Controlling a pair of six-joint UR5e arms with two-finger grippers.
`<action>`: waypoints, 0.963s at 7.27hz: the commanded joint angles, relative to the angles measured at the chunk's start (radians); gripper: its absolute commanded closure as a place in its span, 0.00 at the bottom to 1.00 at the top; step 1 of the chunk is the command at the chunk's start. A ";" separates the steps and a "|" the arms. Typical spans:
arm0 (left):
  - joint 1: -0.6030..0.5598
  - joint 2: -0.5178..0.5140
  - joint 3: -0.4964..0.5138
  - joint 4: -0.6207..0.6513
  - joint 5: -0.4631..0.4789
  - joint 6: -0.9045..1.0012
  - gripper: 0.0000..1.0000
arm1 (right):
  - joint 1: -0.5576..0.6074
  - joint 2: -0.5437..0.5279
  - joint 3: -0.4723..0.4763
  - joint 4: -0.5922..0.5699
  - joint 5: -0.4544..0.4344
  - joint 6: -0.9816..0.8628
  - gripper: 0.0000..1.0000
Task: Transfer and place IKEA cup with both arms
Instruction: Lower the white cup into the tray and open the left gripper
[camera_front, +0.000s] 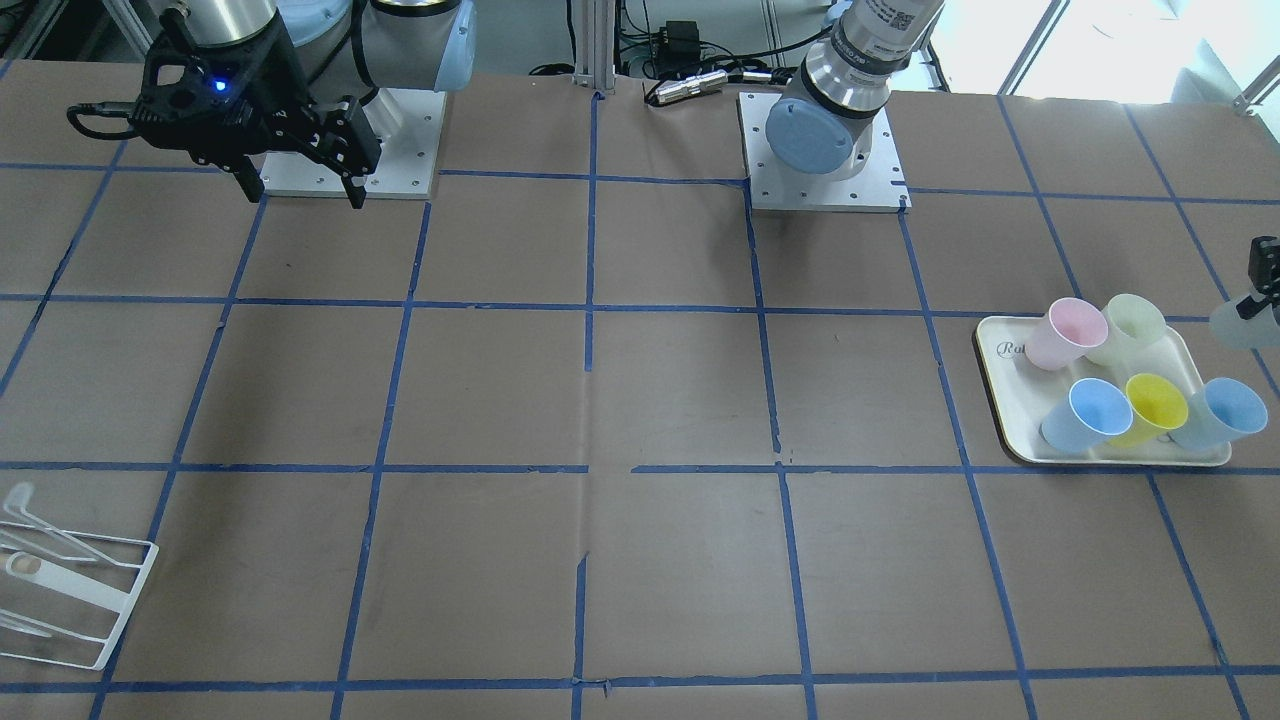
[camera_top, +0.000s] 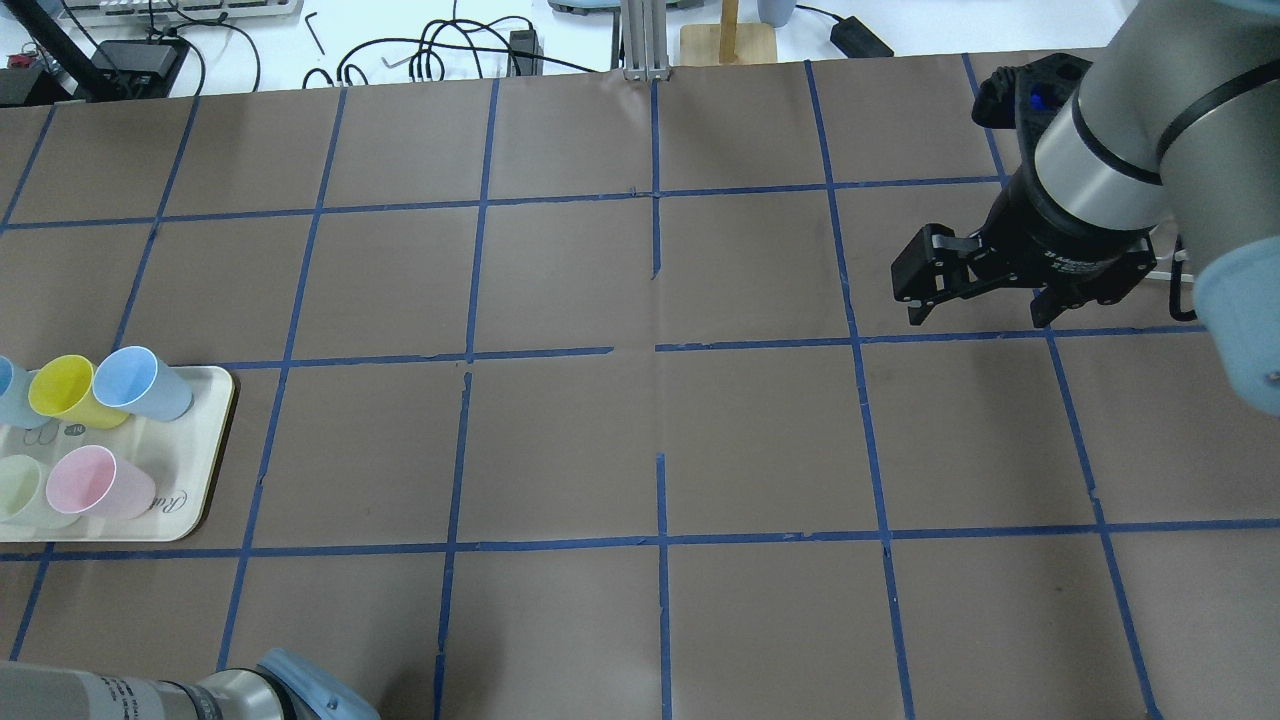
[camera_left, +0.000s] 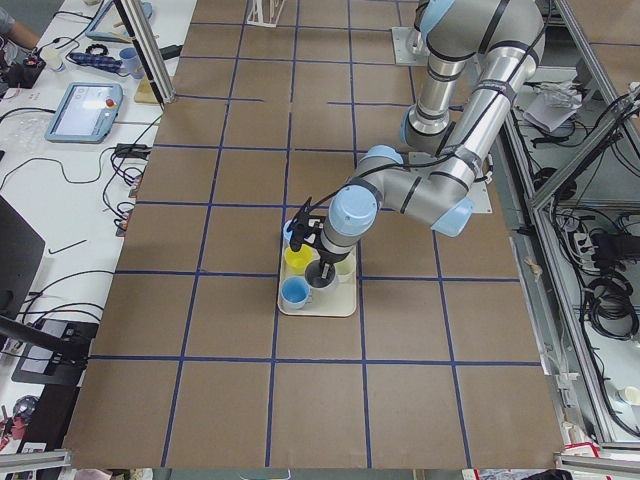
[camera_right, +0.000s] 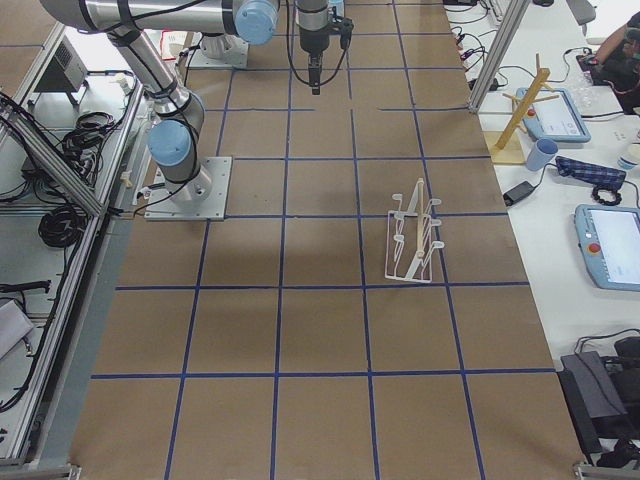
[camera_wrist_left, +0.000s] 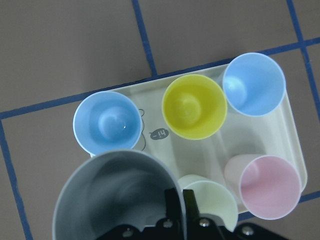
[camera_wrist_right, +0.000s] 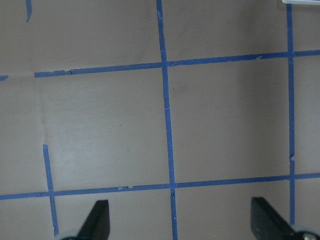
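A cream rectangular plastic tray lies at the robot's left end of the brown paper-covered table; on it, nearer the robot, a pink plastic cup beside a pale yellow-green plastic cup; beyond them, a yellow plastic cup between two light blue plastic cups; a pale grey-white plastic tumbler hangs above the tray; a white wire rack lies at the opposite end.

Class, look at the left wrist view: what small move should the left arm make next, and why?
Probably lower the IKEA cup onto the tray and let it go. The left pincer clamps its rim above the tray of coloured cups, while the right pincer hangs open far across the table.
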 joint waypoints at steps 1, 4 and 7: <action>0.018 -0.048 0.000 0.013 0.001 -0.004 0.98 | -0.002 -0.004 0.000 0.008 -0.001 -0.002 0.00; 0.015 -0.086 -0.029 0.032 0.004 -0.038 0.98 | 0.000 -0.007 -0.002 0.009 0.001 -0.001 0.00; 0.002 -0.103 -0.036 0.056 0.001 -0.076 0.98 | 0.001 -0.007 -0.002 0.006 0.002 0.002 0.00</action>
